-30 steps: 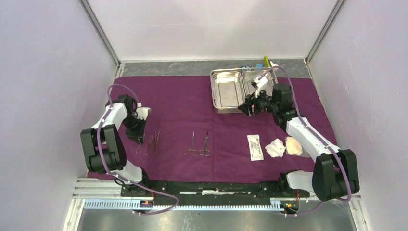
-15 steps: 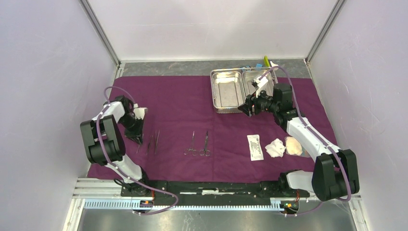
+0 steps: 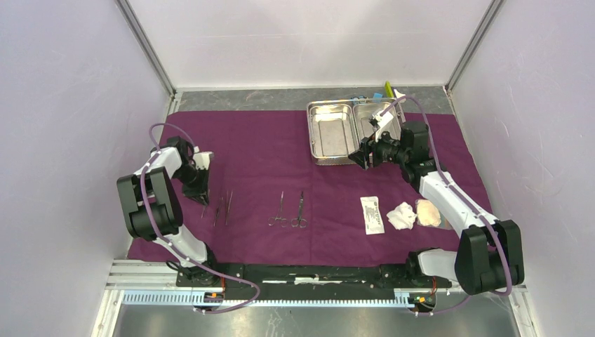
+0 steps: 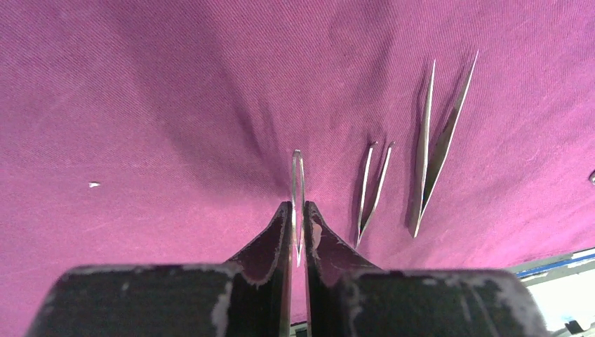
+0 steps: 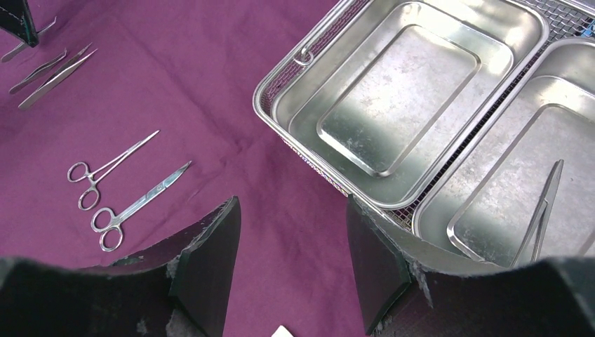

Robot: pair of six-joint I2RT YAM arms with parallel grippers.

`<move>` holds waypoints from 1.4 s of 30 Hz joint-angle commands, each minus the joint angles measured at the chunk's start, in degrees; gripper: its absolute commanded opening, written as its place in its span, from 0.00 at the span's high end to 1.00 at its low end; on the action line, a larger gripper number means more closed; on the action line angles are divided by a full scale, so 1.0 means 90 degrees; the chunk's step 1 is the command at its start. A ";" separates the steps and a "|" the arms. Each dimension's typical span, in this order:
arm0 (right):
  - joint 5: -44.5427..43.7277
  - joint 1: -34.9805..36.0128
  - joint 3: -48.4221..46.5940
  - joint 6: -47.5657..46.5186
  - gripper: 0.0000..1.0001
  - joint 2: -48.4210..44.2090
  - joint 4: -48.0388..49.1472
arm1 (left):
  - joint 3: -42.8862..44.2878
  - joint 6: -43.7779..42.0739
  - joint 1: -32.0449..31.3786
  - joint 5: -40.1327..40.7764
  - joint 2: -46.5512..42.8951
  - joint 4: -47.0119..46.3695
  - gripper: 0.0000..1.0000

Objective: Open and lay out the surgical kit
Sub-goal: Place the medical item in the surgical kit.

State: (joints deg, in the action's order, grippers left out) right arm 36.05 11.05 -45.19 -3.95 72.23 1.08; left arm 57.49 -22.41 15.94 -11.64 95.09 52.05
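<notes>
Jaws of the left gripper (image 4: 297, 225) pinched thin tweezers (image 4: 297, 175) edge-on over the purple cloth (image 4: 140, 105). Short tweezers (image 4: 373, 193) lay just to their right and long tweezers (image 4: 436, 147) beyond, with bare cloth stretching wide to the left. The right gripper (image 5: 291, 260) hovered with jaws spread by the near rim of the steel tray (image 5: 400, 105). One hinged instrument lay in the tray's right compartment. Scissors (image 5: 137, 203) and forceps (image 5: 105, 168) lay apart across open cloth.
</notes>
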 commanded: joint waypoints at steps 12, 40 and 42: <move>0.0162 -0.0095 -0.0086 -0.0050 0.37 -0.0069 -0.0003 | 0.0126 0.0255 0.0015 0.0153 0.0274 -0.0264 0.86; 0.0233 -0.0154 -0.0067 -0.0077 0.37 0.0070 -0.0010 | 0.0002 0.0193 -0.0014 0.0094 -0.0004 0.0199 0.85; 0.0232 -0.0178 -0.0068 -0.0079 0.37 0.0097 -0.0020 | 0.0054 0.0214 -0.0029 0.0077 0.0157 0.0279 0.85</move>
State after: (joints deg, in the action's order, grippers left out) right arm 37.36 9.96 -45.19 -3.99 72.58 0.12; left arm 56.47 -21.71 15.92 -10.50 94.06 52.21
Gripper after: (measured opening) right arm 0.628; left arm 0.150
